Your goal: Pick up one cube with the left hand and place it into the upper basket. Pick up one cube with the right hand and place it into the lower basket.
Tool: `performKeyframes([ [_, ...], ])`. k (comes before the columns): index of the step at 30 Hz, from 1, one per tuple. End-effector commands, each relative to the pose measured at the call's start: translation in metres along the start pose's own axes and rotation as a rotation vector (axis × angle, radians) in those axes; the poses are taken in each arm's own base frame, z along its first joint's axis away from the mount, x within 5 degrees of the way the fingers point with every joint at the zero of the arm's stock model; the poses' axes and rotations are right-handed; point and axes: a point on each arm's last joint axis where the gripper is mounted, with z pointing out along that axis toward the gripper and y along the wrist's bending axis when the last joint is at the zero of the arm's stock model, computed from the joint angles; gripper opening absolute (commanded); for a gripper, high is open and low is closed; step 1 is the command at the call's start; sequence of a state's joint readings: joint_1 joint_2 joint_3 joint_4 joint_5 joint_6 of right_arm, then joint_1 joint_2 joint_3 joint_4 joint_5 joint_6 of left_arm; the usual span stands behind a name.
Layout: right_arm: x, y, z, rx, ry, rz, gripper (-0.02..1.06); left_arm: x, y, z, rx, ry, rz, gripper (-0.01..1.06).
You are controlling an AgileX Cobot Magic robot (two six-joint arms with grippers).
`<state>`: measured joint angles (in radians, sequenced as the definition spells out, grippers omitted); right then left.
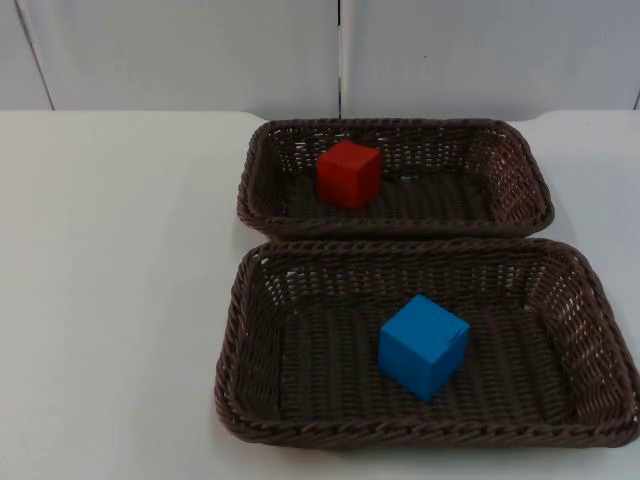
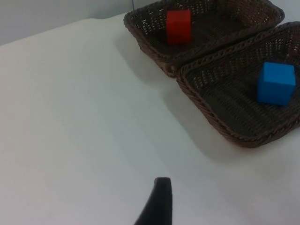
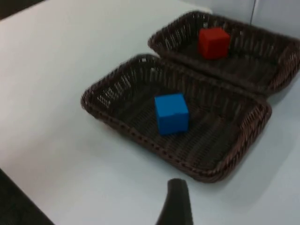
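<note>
A red cube lies in the upper brown wicker basket, toward its left end. A blue cube rests tilted in the lower basket, near its middle. My left gripper hangs over bare table well to the left of both baskets, holding nothing; from it I see the red cube and the blue cube. My right gripper is drawn back off the lower basket's outer side, apart from it, looking at the blue cube and the red cube.
The two baskets stand close together, long sides almost touching. White table stretches wide to their left. The grey partition wall closes the far side. A dark table edge lies near the right arm.
</note>
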<state>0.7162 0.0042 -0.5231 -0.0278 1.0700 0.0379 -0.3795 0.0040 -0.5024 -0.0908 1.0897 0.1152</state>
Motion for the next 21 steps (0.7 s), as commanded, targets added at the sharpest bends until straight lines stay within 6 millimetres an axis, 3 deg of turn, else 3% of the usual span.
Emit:
performKeyframes([
  [1, 0.0027, -0.0013, 0.0013, 0.01, 0.013, 0.004, 0.62, 0.0001, 0.0, 0.0004, 0.003, -0.011, -0.007, 0.78],
  [21, 0.0026, -0.0022, 0.0012, 0.019, 0.012, 0.001, 0.63, -0.0001, 0.0, 0.0004, 0.003, -0.013, -0.007, 0.78],
])
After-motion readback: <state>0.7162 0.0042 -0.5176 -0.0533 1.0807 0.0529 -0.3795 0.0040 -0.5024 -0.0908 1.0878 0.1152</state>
